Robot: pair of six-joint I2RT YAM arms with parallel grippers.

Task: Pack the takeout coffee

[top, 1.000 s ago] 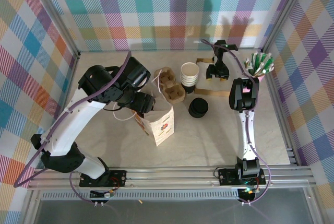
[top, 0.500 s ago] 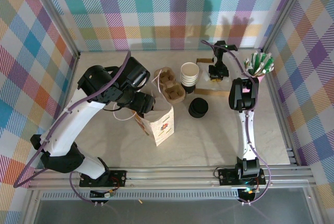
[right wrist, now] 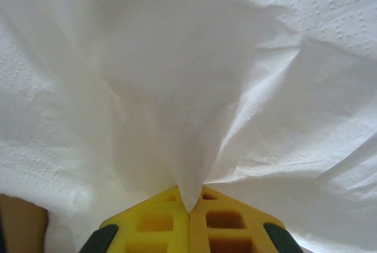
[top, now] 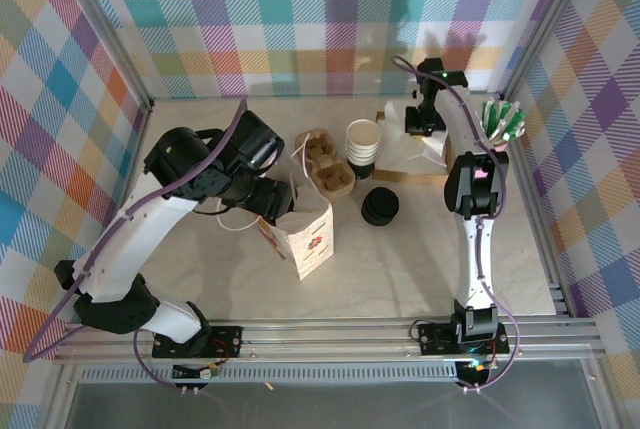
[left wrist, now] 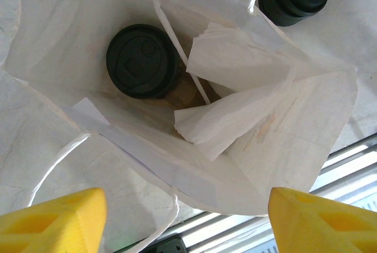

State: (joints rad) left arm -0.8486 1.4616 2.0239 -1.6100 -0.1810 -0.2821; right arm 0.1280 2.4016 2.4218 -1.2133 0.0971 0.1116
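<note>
From above, your left arm [top: 140,229] bends over a white paper bag [top: 312,239] that stands upright near the middle of the surface [top: 420,259]. Just beyond the bag lies a cardboard cup carrier [top: 325,164]. Next to the carrier is a stack of white-rimmed cups [top: 364,139], and a low stack of black lids [top: 380,206] sits to the right of the bag. Your right arm [top: 478,249] stretches to the far side, where its jaws meet a white napkin [top: 405,144]. A cluster of green-and-white items [top: 500,121] stands near the right wall.

Through the left wrist camera you look straight down into the open bag. The takeout coffee [left wrist: 143,60] stands upright inside it, its round black lid facing you, on the left of the bag's floor. Folded white napkins [left wrist: 235,102] lie beside it in the same bag, touching or nearly so. The loose lids show outside the bag at the upper right. The left jaws are wide apart. Their yellow fingertips [left wrist: 53,220] sit in the two lower corners of the frame, with nothing pinched between them.

Through the right wrist camera the right jaws are pressed together on a pinched fold of the napkin. The two yellow pads [right wrist: 156,223] meet at the bottom centre, and the embossed tissue fans out from that pinch.
</note>
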